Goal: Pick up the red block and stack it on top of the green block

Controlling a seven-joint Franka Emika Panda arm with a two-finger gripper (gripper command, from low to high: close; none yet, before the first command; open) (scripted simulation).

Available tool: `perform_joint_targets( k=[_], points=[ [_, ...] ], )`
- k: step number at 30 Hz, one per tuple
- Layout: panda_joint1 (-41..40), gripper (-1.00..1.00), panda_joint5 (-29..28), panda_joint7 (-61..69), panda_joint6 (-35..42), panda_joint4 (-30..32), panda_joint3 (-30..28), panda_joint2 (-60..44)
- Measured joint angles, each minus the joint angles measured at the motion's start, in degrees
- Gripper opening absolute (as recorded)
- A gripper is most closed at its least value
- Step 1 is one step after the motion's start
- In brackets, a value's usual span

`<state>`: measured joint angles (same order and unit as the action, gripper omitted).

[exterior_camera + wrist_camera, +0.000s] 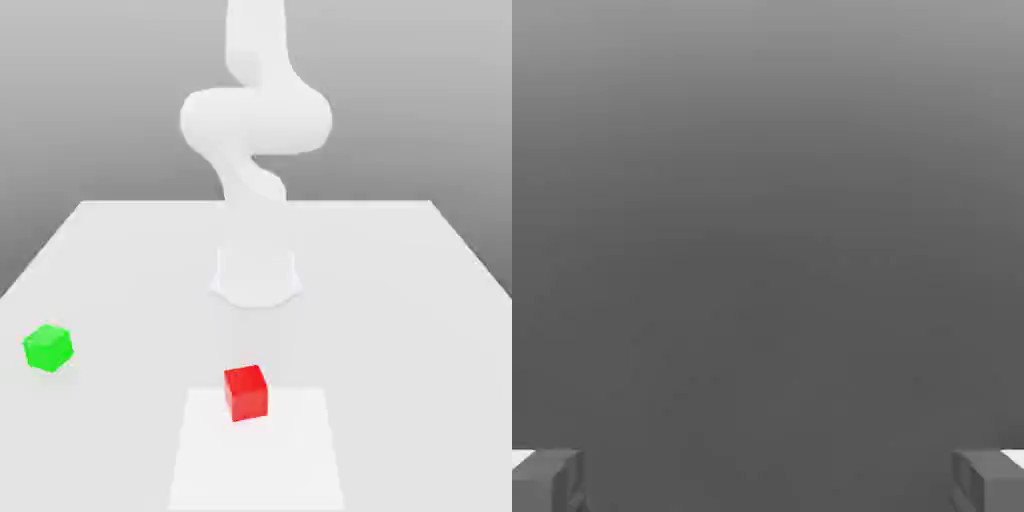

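White table (420,300) — red block (246,391) near front, green block (48,348) well apart.

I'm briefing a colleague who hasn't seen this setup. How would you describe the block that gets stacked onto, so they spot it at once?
Start at the white table with the arm's round base at its middle. From that base, look toward the exterior view's left edge of the table: the green block sits there alone. The only other cube, the red block, lies apart from it on a paler square patch.

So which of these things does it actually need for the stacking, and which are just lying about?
Needed:
- red block
- green block
- gripper, jaws wide apart

Just there:
- white table
- paler square patch under the red block
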<state>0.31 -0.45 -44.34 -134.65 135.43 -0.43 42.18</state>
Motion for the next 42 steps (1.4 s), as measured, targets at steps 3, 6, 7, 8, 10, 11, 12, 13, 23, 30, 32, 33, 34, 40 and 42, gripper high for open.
perform_joint_targets(
  k=[3, 6, 7, 8, 10, 11, 12, 13, 23, 30, 32, 33, 34, 40, 42],
  points=[
    [0.4, 0.00, -0.6, 2.2, -4.1, 5.2, -0.7, -5.4],
    [0.8, 0.00, -1.1, 4.4, -8.2, 10.2, -1.5, -10.7],
    [1.0, 0.00, -1.3, 5.2, -9.5, 11.9, -1.8, -12.4],
    [1.1, 0.00, -1.4, 6.0, -10.9, 13.6, -2.1, -14.2],
    [1.3, 0.00, -1.6, 7.6, -13.6, 17.1, -2.7, -17.9],
    [1.3, 0.00, -1.6, 8.5, -15.0, 18.9, -2.9, -19.7],
    [1.5, 0.00, -1.7, 9.4, -16.5, 20.7, -3.3, -21.7],
    [1.6, 0.00, -1.7, 10.4, -18.0, 22.6, -3.6, -23.7],
    [0.5, 0.00, 3.0, 19.1, -38.3, 30.0, -2.1, -49.7],
    [-0.6, -1.00, 3.4, 19.4, -41.0, 29.6, -0.9, -52.9],
    [-0.7, -1.00, 3.3, 19.3, -40.8, 29.6, -0.9, -52.7],
    [-0.5, -1.00, 2.9, 19.0, -39.6, 29.8, -1.2, -51.2],
    [-0.4, -1.00, 2.3, 18.6, -38.1, 30.0, -1.4, -49.5],
    [-0.9, -1.00, -0.3, 16.6, -28.1, 31.5, -2.5, -38.0],
    [-3.0, -1.00, -0.8, 15.4, -26.5, 30.9, -4.2, -37.0]
  ],
)
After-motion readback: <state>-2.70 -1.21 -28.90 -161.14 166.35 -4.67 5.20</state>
